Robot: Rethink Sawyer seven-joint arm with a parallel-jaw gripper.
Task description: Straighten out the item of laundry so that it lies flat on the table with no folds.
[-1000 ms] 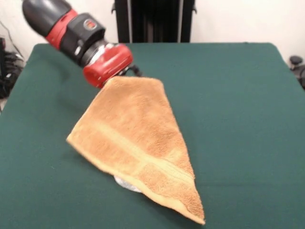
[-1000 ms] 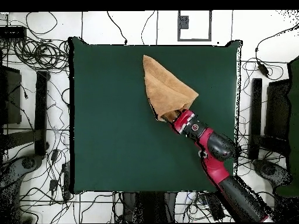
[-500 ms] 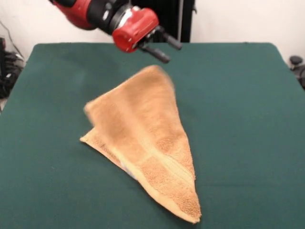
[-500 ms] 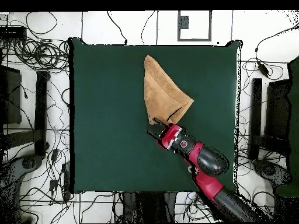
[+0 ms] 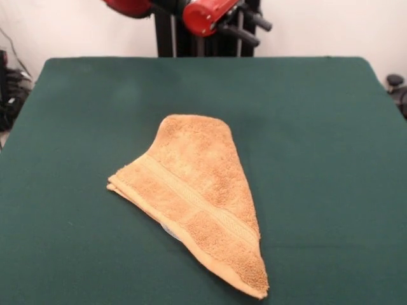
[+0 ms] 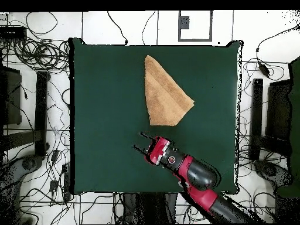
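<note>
The item of laundry (image 5: 197, 190) is an orange-tan towel lying on the green table (image 5: 318, 127), folded over itself into a rough triangle. A woven band runs across it, and a bit of white tag (image 5: 169, 230) peeks out under its near edge. My gripper (image 5: 250, 27) hangs above the table's far side, well clear of the towel, open and empty. From overhead, the towel (image 6: 166, 94) lies in the upper middle of the table (image 6: 105, 117), and the gripper (image 6: 140, 142) is below its lower corner, apart from it.
Cables (image 6: 35, 53) and dark stands (image 6: 42, 105) crowd the floor around the table in the overhead view. A black caster (image 5: 395, 81) shows past the table's right edge in the front view.
The gripper let go of the towel's raised corner and drew back up and away. The towel dropped and settled folded on the table.
</note>
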